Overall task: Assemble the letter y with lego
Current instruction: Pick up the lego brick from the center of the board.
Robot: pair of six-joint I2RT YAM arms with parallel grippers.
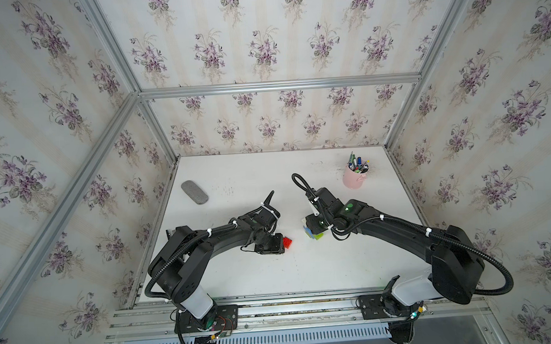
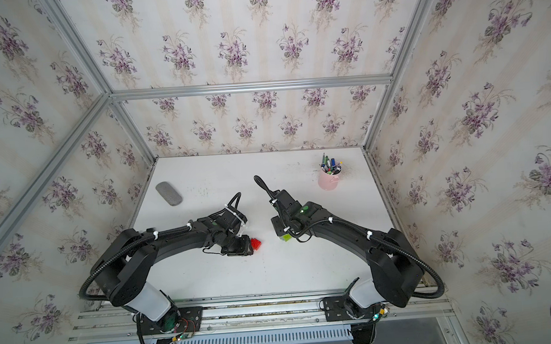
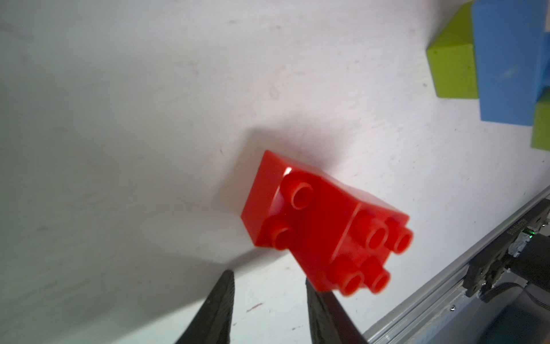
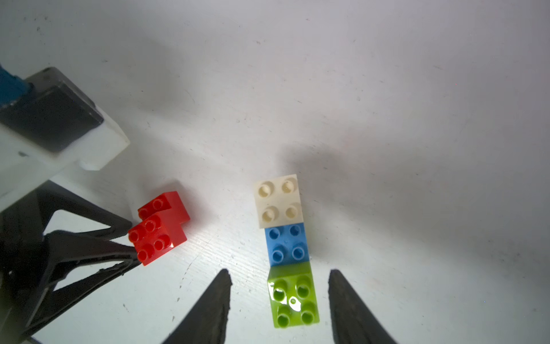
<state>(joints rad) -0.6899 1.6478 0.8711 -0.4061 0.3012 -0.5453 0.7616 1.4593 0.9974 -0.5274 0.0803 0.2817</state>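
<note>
Top views: pink cup (image 1: 350,181) w/ pens (image 1: 359,164), lego (image 1: 287,242) well apart.

A robot lab cell: aluminium frame (image 1: 263,86) and violet-flowered wallpaper (image 1: 261,44) boxed a white table (image 1: 305,274), left arm (image 1: 225,237) and right arm (image 1: 400,234) were bolted to a rail (image 1: 291,308), a pink pen cup (image 1: 352,178) stood well beyond the fingers (image 4: 214,306) of the right gripper (image 4: 279,271)

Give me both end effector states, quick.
Left end effector: open, empty, red bricks just beyond its tips.
Right end effector: open, hovering above the green brick, not gripping.
</note>
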